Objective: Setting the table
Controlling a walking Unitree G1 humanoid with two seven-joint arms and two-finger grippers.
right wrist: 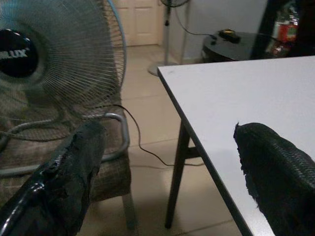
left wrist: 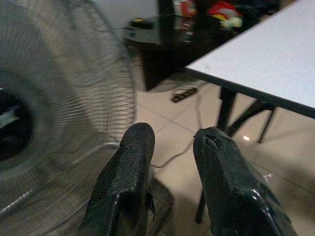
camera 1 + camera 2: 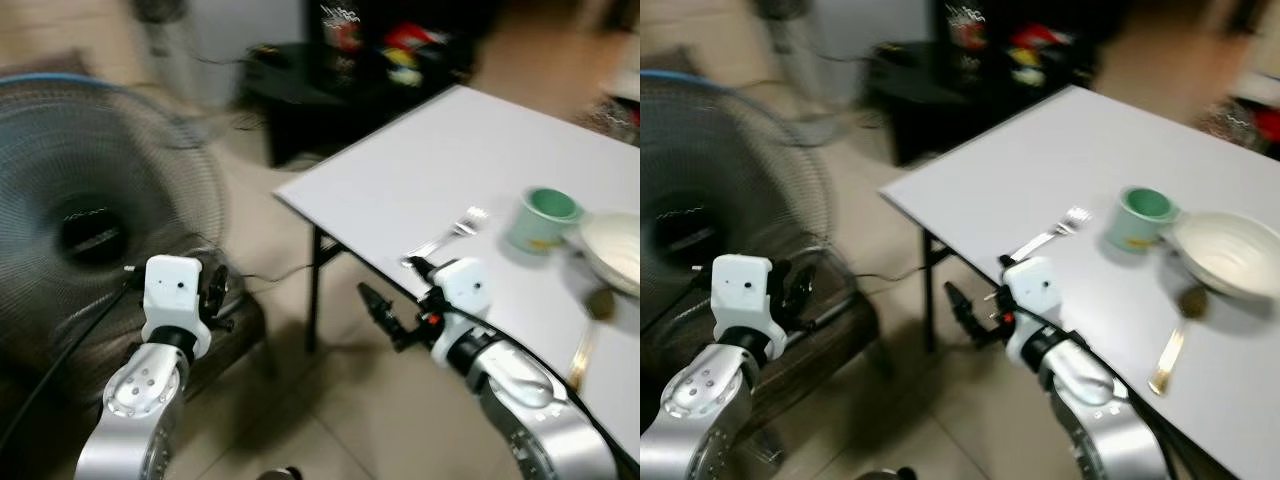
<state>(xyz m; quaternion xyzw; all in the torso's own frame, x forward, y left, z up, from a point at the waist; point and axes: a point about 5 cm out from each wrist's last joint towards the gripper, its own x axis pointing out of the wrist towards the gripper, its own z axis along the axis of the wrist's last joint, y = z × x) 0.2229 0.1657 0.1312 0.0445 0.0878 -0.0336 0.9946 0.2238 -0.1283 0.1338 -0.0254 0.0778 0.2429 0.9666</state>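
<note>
A white table [image 3: 420, 170] fills the right side of the head views. On it lie a silver fork [image 3: 450, 235], a green cup [image 3: 540, 218], a white bowl [image 3: 615, 250] and a gold-handled spoon [image 3: 1175, 340] beside the bowl. My right gripper [image 3: 395, 285] hovers at the table's near edge, just short of the fork, open with nothing between its fingers [image 1: 74, 172]. My left gripper [image 3: 220, 292] is held low on the left, in front of the fan, away from the table. Its fingers [image 2: 130, 162] are apart and hold nothing.
A large standing fan [image 3: 80, 230] rests on a low seat with a checked cushion [image 1: 113, 172] at the left. Farther back are a black low table [image 3: 300, 90] and another fan's pole [image 3: 175, 60]. A cable [image 1: 142, 145] trails across the tiled floor.
</note>
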